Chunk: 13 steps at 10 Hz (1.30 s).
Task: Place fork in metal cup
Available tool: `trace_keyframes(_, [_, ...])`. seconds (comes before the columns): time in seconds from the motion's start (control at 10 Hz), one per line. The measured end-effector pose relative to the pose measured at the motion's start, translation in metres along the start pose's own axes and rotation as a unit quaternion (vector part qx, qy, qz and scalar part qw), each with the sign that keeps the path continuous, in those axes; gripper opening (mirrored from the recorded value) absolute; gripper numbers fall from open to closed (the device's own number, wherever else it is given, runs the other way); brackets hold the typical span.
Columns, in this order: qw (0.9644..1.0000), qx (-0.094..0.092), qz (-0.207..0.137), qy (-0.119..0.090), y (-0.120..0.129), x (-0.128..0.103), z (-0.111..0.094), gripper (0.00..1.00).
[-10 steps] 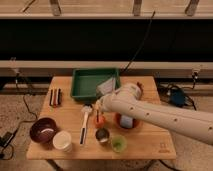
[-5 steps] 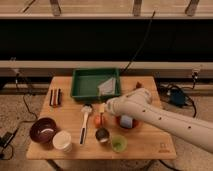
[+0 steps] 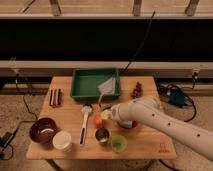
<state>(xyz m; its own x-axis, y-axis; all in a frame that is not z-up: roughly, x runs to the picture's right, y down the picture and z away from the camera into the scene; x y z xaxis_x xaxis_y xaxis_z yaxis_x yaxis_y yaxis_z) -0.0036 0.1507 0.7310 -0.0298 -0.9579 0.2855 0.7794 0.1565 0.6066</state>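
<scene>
The metal cup stands upright near the table's front edge, between the white cup and the light-green cup. My gripper comes in from the right on a white arm and hangs just behind and above the metal cup, next to a small orange object. A thin silvery sliver, which may be the fork, shows just behind the gripper. I cannot tell if it is held. The long white utensil lies left of the metal cup.
A green tray with a crumpled white wrapper sits at the back. A brown bowl is front left, dark sticks far left, a dark cluster back right. A red-and-blue object lies under the arm.
The arm has stayed at about the same height and the gripper has moved from beside the tray's front edge toward the front of the table, closer to the metal cup.
</scene>
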Motion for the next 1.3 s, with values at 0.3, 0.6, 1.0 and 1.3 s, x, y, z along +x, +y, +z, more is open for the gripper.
trace_keyframes(0.3, [0.9999, 0.015, -0.002, -0.007, -0.006, -0.011, 0.006, 0.00])
trace_keyframes(0.6, [0.9998, 0.020, 0.004, -0.005, -0.006, -0.016, 0.011, 0.00])
trace_keyframes(1.0, [0.9994, 0.022, 0.010, 0.027, 0.008, -0.018, 0.020, 0.00])
trace_keyframes(1.3, [0.9983, 0.028, 0.013, 0.050, 0.018, -0.018, 0.023, 0.00])
